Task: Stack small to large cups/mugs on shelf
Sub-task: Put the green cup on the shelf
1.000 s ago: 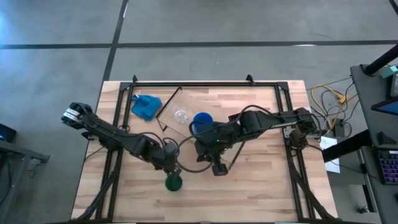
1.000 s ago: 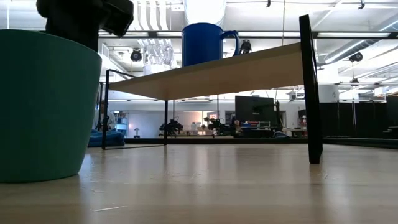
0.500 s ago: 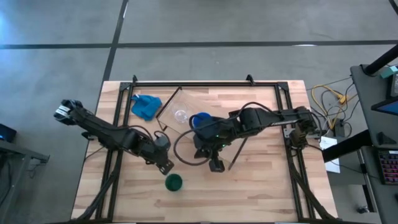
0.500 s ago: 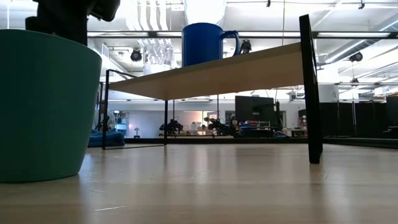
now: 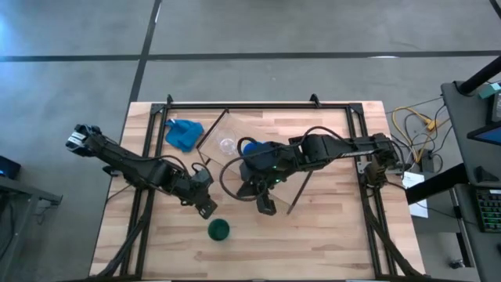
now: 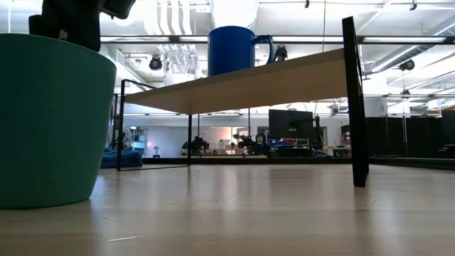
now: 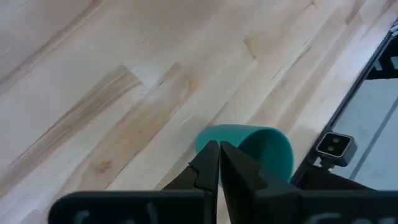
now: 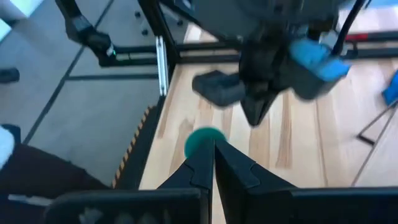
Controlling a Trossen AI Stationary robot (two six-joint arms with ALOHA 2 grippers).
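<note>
The dark green cup (image 5: 218,229) stands upright on its base on the tabletop near the front edge; it fills the left of the low view (image 6: 50,121). The blue mug (image 6: 234,50) and the clear glass cup (image 6: 181,64) stand on the shelf plank (image 6: 270,82). In the high view the mug (image 5: 249,146) is partly under my right arm, and the glass cup (image 5: 227,145) is beside it. My left gripper (image 5: 207,207) is shut and empty, just far-left of the green cup (image 7: 261,146). My right gripper (image 5: 264,205) is shut and empty, to the far-right of the cup (image 8: 202,140).
A blue cloth (image 5: 184,133) lies at the table's far left. The shelf's dark rod frames (image 6: 352,99) stand on the tabletop. Black frame rails (image 5: 258,104) run round the table. Bare wood shows at the table's near right (image 5: 329,243).
My left gripper has drawn back a little from above the green cup, toward the table's left edge. My right gripper has moved toward the table's left, closer to the green cup. The cup has stayed in place.
</note>
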